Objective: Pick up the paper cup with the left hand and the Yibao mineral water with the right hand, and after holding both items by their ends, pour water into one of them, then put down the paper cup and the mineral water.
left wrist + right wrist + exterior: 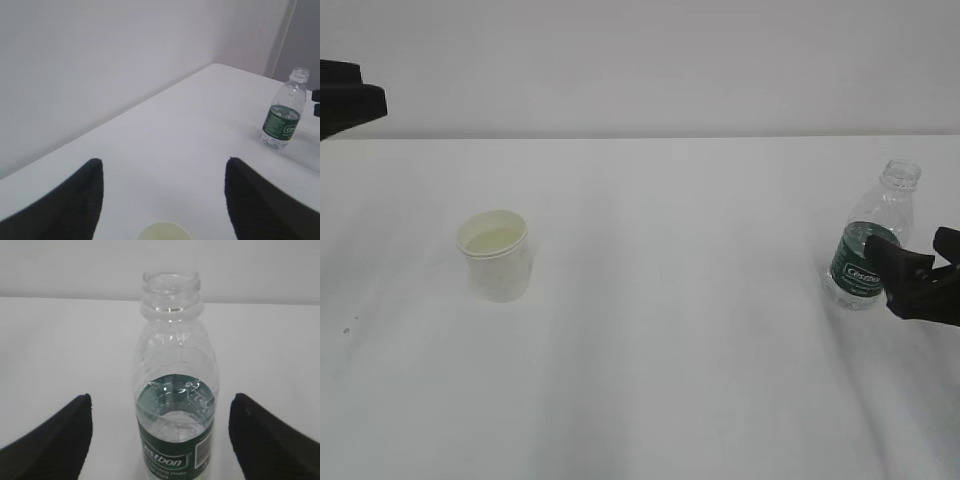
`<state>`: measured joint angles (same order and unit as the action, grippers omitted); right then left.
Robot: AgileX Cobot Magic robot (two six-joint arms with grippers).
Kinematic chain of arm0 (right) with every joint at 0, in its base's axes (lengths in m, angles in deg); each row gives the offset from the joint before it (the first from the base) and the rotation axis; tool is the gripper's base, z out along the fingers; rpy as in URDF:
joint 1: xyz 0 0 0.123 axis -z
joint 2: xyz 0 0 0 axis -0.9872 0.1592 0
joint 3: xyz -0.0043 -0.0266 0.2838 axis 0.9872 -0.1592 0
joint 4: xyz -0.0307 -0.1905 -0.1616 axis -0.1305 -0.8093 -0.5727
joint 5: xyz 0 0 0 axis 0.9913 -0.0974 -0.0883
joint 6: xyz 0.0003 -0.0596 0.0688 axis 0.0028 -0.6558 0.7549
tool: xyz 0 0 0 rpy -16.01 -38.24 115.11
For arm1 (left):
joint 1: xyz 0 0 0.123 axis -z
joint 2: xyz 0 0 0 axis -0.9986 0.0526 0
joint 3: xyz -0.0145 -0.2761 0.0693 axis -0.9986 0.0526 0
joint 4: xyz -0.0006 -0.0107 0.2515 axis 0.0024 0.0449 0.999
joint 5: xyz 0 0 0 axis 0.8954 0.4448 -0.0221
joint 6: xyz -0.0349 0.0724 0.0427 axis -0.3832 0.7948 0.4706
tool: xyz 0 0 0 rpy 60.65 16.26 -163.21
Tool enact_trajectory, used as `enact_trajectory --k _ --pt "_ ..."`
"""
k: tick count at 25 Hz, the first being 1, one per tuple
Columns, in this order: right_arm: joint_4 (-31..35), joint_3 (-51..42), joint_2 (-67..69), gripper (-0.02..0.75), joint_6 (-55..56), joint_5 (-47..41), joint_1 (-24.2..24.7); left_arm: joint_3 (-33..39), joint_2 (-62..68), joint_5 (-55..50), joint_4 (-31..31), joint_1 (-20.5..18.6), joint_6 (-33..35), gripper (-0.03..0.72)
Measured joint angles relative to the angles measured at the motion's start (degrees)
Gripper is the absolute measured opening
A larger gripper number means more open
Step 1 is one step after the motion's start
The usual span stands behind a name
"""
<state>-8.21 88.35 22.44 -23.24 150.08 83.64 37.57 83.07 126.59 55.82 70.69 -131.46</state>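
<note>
On the near right of the white surface (650,400), the right pincer (910,280) is standing wide and holding nothing, its dark fingers (55,440) flanking the Yibao mineral water (870,250) with clear space on both sides in the right wrist view. The bottle is standing upright and capless, water filling only its lower part, up to about the top of the green label. Judging by that, it is likely handling light but thin-walled: the ribbed plastic could be buckling under a hard squeeze and the open neck could be spilling if tipped early, so the labelled lower body, where the water backs the wall, looks the firmer place to be gripping.

Further left and a little farther back, the paper cup (496,255) is sitting upright, well apart from the bottle, its pale interior showing. It is probably very light and easily crushed, so a gentle hold on the side wall below the rolled rim seems wisest. In the left wrist view its rim (164,231) is showing at the bottom edge between the spread fingers (70,205) of the left pincer (162,200), which is hovering well off to the cup's left, open and empty, not touching. At the far left edge of the exterior view, only a dark part of that arm is showing.
</note>
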Motion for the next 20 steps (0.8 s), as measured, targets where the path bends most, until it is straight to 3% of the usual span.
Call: enact_trajectory --k 20 --pt "-0.64 -4.51 -11.02 0.633 0.99 0.0 0.0 0.12 -14.08 -6.35 2.67 0.0 -16.99 0.538"
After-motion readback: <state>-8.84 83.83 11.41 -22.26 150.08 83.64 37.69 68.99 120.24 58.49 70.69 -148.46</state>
